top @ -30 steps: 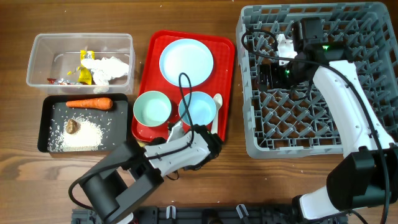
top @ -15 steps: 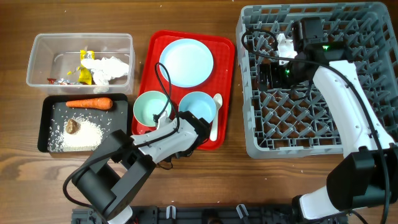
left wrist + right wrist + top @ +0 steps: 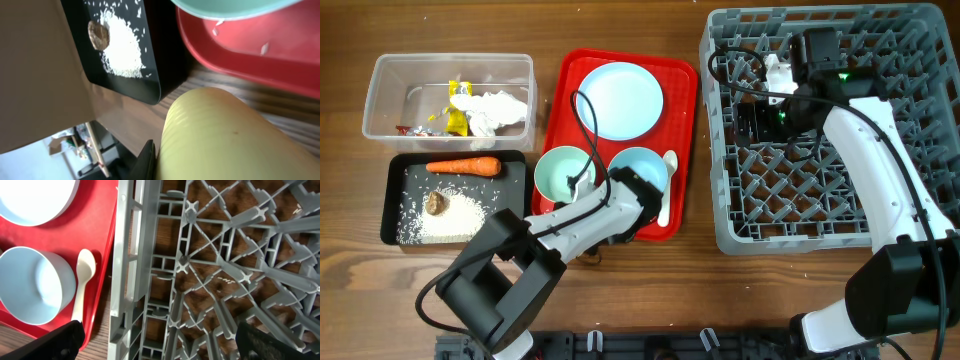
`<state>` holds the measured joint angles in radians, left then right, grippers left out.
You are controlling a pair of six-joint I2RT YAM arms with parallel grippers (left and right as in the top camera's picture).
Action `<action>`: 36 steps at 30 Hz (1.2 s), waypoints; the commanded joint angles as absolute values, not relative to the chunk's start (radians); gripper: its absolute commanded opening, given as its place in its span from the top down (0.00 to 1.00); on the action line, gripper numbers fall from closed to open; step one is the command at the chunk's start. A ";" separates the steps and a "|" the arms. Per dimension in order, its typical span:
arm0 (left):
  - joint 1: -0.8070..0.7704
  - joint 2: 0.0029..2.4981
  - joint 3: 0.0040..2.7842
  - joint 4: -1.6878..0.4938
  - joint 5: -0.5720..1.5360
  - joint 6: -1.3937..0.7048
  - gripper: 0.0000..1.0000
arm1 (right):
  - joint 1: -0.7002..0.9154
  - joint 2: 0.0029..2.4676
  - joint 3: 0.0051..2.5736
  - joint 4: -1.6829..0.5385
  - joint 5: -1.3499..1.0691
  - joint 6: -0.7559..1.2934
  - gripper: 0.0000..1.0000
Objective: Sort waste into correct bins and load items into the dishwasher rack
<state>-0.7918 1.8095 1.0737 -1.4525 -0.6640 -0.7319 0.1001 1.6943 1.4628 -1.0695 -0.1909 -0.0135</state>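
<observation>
Far left, the clear tub (image 3: 372,100) and the black tray (image 3: 390,200) with the carrot (image 3: 463,166) and rice (image 3: 455,215) are sitting on the table (image 3: 350,280). Next over, the left pincer (image 3: 210,165) is clenching the yellow cup (image 3: 225,130) low by the red tray (image 3: 240,55), right under the teal bowl (image 3: 235,7); from overhead the arm is hiding the cup. The spoon (image 3: 667,185) is lying by the blue bowl (image 3: 638,172). The right pincer (image 3: 167,342) is hanging wide open and empty over the rack (image 3: 200,255).

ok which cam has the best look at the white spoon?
Right wrist: the white spoon lies large and clear on the red tray beside a bowl. Overhead shows it too, only small. Left wrist misses it.
</observation>
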 commanded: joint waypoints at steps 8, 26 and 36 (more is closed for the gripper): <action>-0.757 1.776 1.510 -1.504 -0.555 -0.524 0.96 | 0.034 1.703 1.499 -1.095 -0.252 -0.026 0.00; -0.124 1.721 1.687 -0.694 1.139 -0.169 0.96 | -0.185 1.691 1.655 -1.260 -0.948 -0.407 0.00; -0.173 1.858 1.687 -0.515 1.453 -0.183 0.96 | -0.131 1.691 1.647 -1.340 -1.368 -0.854 0.00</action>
<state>-0.1287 1.7939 1.6714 -0.5732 1.2366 -0.1841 -0.1608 1.6962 1.6356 -1.3396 -1.1706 -0.6571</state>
